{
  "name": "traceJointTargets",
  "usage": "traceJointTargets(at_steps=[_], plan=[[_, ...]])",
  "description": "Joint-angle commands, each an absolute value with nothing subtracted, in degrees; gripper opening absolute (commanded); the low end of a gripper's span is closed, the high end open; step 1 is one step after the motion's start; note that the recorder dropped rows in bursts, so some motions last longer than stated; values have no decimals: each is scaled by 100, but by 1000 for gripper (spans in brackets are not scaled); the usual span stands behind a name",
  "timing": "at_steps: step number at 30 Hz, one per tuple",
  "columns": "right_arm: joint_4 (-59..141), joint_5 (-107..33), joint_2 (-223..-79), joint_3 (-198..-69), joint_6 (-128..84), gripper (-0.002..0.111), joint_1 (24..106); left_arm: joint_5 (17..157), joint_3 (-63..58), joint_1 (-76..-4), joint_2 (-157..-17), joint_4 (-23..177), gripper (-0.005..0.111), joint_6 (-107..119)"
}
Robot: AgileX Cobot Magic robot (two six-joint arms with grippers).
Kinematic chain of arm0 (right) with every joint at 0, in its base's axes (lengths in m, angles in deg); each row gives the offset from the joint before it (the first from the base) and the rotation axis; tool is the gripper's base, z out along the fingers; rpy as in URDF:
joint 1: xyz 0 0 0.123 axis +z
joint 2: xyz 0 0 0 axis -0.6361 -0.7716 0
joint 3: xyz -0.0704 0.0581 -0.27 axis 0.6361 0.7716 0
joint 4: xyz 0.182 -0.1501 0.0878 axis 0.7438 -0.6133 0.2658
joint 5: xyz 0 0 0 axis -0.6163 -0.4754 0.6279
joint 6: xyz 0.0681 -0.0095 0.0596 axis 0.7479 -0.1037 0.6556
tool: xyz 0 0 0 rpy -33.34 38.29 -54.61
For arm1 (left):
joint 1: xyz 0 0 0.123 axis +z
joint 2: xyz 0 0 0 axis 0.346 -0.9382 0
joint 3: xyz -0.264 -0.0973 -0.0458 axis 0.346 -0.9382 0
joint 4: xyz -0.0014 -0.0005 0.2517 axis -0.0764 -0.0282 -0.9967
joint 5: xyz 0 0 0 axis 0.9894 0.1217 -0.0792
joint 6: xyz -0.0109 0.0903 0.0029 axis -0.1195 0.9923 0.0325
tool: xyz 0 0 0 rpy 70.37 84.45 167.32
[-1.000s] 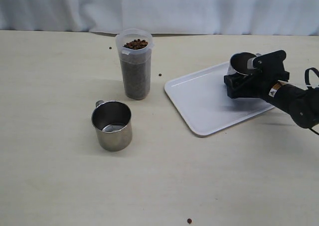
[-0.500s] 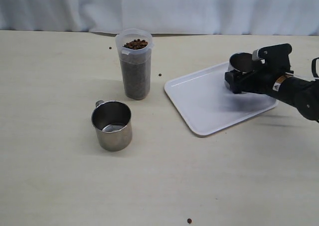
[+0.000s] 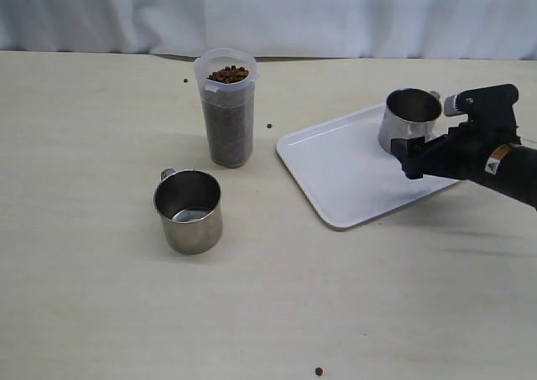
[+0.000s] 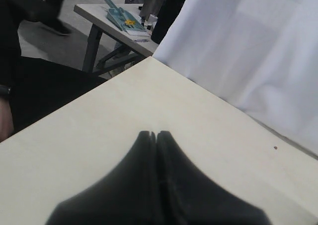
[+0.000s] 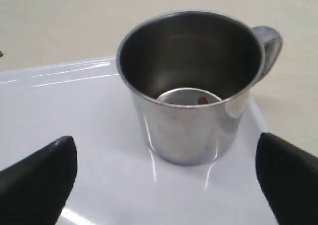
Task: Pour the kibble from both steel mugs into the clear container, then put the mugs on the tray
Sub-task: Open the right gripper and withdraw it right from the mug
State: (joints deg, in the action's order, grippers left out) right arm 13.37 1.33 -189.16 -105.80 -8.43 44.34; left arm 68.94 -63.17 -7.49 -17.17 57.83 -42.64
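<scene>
Near: steel mug (image 3: 188, 210) upright on worktop (image 3: 84, 296), looks empty, not yet trayed. Right hand (image 3: 409, 158) spread wide, gripping nothing, just beside second mug (image 3: 409, 118) on tray (image 3: 336, 179). Draw back level, don't clip it. Far: clear container (image 3: 226, 111) brimful of kibble (image 3: 228, 75). Left hand (image 4: 157, 135) pinched together, empty.

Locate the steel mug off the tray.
Exterior view: the short shiny steel mug stands on the beige table, left of centre, in front of the tall clear plastic container.

Table (image 3: 101, 313) holds tray (image 3: 336, 174), clear container (image 3: 228, 128), steel mug (image 3: 189, 216), stray kibble (image 3: 319, 371).
</scene>
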Motion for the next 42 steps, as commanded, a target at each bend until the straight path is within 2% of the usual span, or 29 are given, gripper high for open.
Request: traceJointTargets(at_steps=[1,16,38,39,40,42], plan=[[1294,141,-18354,-9908,-883,110,4418,6936,-6331,-766,-1703,5780,0,-4272],[1294,163,-16623,-8215,-514,110,4432,6936,-6331,-766,-1703,5780,0,-4272],[1468,119,-16355,-7982,-93,110,4432,6936,-6331,-766,-1703,5780,0,-4272],[1616,18,-16355,-7982,-93,109,4432,6936,-6331,-766,-1703,5780,0,-4272],[1934,-94,-16355,-7982,-93,104,4432,6936,-6331,-766,-1703,5780,0,-4272],[2239,-268,-16355,-7982,-93,85,4432,6936,-6331,-766,-1703,5780,0,-4272]])
